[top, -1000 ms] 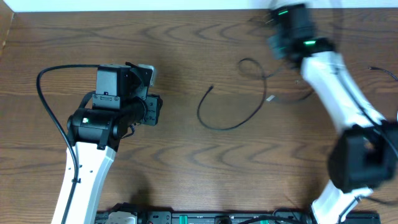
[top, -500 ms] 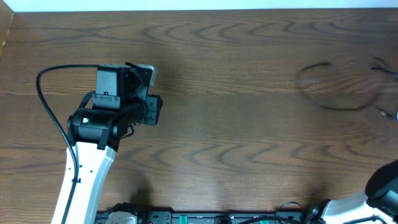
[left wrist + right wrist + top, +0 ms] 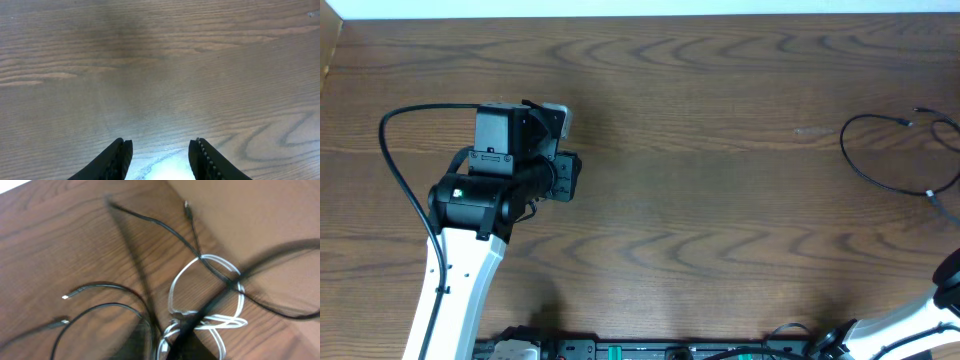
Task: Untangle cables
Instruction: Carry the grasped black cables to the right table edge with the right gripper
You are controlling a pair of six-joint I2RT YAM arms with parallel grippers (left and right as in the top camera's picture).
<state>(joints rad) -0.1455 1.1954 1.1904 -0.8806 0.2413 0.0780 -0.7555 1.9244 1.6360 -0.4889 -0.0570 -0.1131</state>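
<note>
Toward the left edge of the table point(image 3: 700, 230), the left gripper point(image 3: 160, 150) hangs well above bare wood. Its jaws are parted a moderate way, with nothing between them. My guess is that it is parked there out of the way, since no cable lies near it and the whole job sits on the other side. The middle of the table holds nothing that bears on the task.

Over by the right edge, a black cable point(image 3: 843, 140) lies in one loose open loop, with its plug ends pointing different ways. Part of that loop is cut off by the overhead picture's border, so I cannot follow it all the way round.

The right wrist view shows more. A white cable point(image 3: 171, 292) is folded into a few overlapping loops, and black strands cross over and through it. That crossing looks like the real knot of the task. Some of those strands seem to run past the table's edge, though the view is blurred and I would not swear to it.

Only a bit of the right arm point(image 3: 910, 322) shows at the near right corner. As for the right gripper, its jaws are slightly parted and opening, but I cannot tell whether they grip anything. A dark smear low in its own camera could be a finger or a cable close to the lens.
</note>
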